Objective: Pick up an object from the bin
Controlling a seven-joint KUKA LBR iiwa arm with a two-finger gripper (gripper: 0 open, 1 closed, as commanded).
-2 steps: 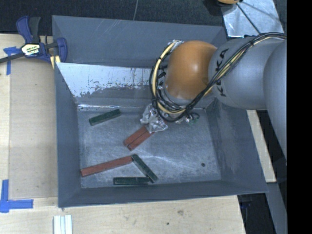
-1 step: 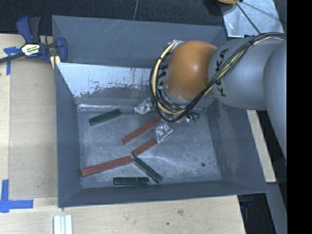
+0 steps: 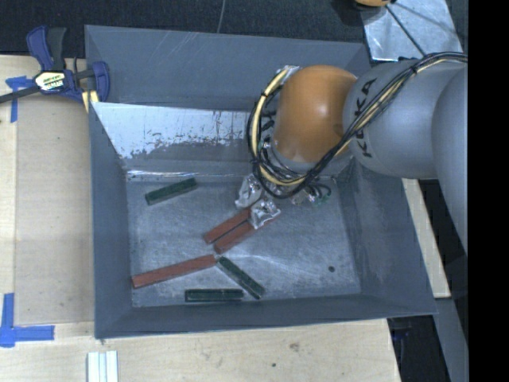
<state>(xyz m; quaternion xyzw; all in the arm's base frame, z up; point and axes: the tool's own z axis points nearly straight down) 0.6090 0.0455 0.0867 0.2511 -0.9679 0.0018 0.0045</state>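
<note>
Metal, grey and scratched, forming the bin point(image 3: 107, 245). Lying flat at centre frame, slanting: short reddish-brown pair of sticks point(image 3: 229, 232), slim and matte, upper right end meeting the gripper point(image 3: 257, 201), just below and left of it. Lying lower left: long reddish-brown stick point(image 3: 173, 271); nearby, dark green sticks point(image 3: 240, 278). Not showing whether clenched or released.

a black surface point(image 3: 199, 2) is lying beyond the bin's point(image 3: 223, 38) far edge; light is glinting off a silvery sheet point(image 3: 386, 38) there.
</note>
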